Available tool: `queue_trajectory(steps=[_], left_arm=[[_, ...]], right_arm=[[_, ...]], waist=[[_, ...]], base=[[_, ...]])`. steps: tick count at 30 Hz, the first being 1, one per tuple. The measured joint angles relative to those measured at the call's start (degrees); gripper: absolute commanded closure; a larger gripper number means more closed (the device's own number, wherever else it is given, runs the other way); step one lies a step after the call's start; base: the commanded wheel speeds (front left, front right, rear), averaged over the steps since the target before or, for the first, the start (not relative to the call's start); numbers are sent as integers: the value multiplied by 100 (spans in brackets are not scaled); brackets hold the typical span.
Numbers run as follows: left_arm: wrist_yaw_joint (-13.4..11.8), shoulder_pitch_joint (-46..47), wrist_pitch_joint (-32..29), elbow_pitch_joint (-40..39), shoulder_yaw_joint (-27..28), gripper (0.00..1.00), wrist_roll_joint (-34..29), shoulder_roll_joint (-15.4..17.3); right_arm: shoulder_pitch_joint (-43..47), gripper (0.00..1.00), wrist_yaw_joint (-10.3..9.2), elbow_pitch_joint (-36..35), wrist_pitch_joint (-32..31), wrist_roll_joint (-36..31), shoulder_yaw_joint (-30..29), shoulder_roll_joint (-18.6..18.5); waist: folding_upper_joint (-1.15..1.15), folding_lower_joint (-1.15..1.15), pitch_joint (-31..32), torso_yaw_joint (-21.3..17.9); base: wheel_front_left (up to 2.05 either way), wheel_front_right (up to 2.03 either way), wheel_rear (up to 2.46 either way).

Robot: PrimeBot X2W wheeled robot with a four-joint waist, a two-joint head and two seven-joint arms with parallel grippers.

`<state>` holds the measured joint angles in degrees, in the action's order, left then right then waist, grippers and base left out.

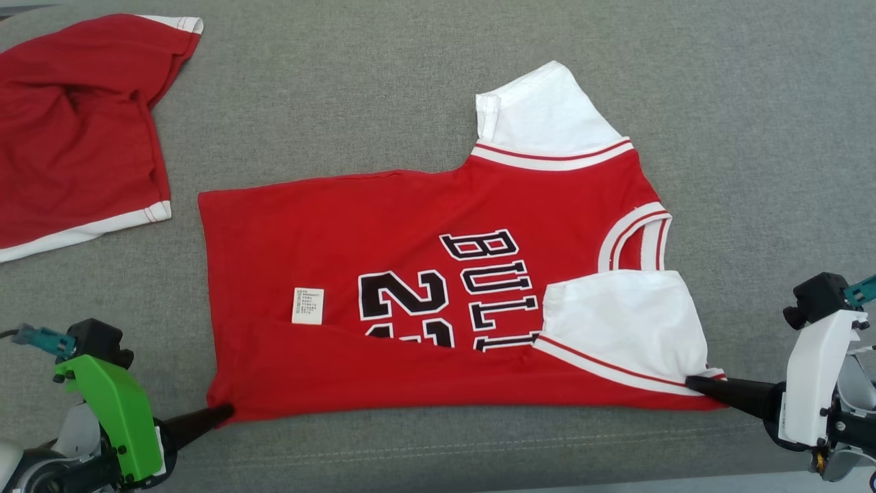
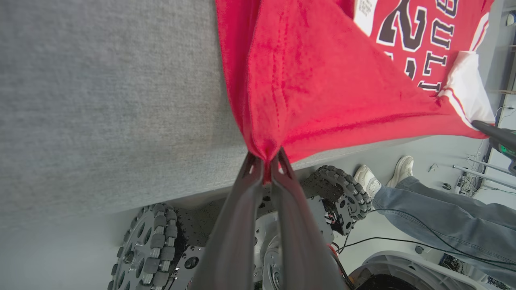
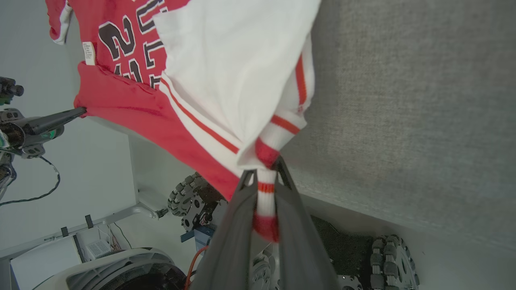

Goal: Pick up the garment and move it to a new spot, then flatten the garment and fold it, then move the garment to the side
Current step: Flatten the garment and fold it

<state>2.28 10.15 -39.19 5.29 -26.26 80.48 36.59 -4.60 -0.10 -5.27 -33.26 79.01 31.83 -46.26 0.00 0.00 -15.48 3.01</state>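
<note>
**Head view.** Grey woven tabletop [image 1: 383,82] across the frame, with a stitched seam near the lower edge. Red garment [image 1: 383,226] with white sleeves laid sideways at centre, collar toward the right, near edge doubled over the black lettering, white label [image 1: 308,305] just above the fold. Left gripper [image 1: 226,412] at the lower-left hem corner, fingers [image 1: 195,424] pinched shut on the cloth. Right gripper [image 1: 691,383] at the lower-right shoulder corner, fingers likewise closed on the striped trim. Second red garment [image 1: 75,137] crumpled at the upper left, well apart.

**Left wrist view.** Tabletop [image 2: 100,100] at left, pale floor beyond its edge, with a robot wheel [image 2: 149,249] and a person's legs [image 2: 443,217] in jeans and white shoes [image 2: 367,179]. Hem corner of the garment [image 2: 314,80] gathered to a point in the left gripper [image 2: 264,159], cloth fanning away from the pinch. Right gripper [image 2: 479,125] at the far shoulder corner.

**Right wrist view.** Tabletop [image 3: 403,100] at right, pale floor at left. Striped shoulder of the garment [image 3: 225,60] clamped in the right gripper [image 3: 264,169], trim trailing down between the fingers. Left gripper [image 3: 80,110] at the opposite corner.
</note>
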Motion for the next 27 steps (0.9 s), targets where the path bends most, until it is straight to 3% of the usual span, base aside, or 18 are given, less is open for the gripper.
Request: queue_trajectory(steps=[3, 4, 5, 6, 7, 8, 14, 19, 22, 27], left_arm=[[0, -125, -8, -14, -52, 100, -1, -1], [-1, -146, -8, -18, -62, 92, -1, -2], [-2, -163, -7, -18, -69, 78, -7, -1], [-3, -178, -7, -18, -81, 57, -11, -1], [-3, -196, -7, -20, -99, 27, -27, -1], [-21, -207, -5, -21, -126, 0, -54, -1], [-27, -224, 102, -18, -267, 0, -433, 35], [-27, -247, 319, -137, -178, 0, -781, 341], [-31, -152, 622, -285, 102, 0, -1117, 572], [-36, 550, 610, -522, 258, 0, -1143, 570]], right_arm=[[65, 100, -2, -1, -7, -94, 78, -4], [66, 92, -2, -1, -2, -149, 87, -4], [66, 66, -4, -3, 3, -200, 90, -4], [66, 27, -4, -12, 3, -247, 108, -12], [65, 0, -4, -20, 24, -308, 124, -19], [65, 0, -8, -20, 67, -366, 126, -19], [82, 0, -108, 26, 170, -656, 169, -144], [65, 0, -209, -16, 393, -914, -60, -345], [-425, 0, -260, -152, 651, -1288, -363, -441], [-1505, 0, -347, -310, 792, -1755, -577, -420]], waist=[[0, 0, -19, -10], [0, 0, -25, -11], [0, 0, -29, -11], [0, 0, -33, -11], [0, 0, -34, -10], [0, 0, -34, -9], [0, 0, 37, 41], [0, 0, 82, 70], [0, 0, 22, 51], [0, 0, -176, 40]], base=[[0, 0, 0], [0, 0, 0], [0, 0, 0], [0, 0, 0], [0, 0, 0], [0, 0, 0], [0, 0, 0], [0, 0, 0], [0, 0, 0], [0, 0, 0]])
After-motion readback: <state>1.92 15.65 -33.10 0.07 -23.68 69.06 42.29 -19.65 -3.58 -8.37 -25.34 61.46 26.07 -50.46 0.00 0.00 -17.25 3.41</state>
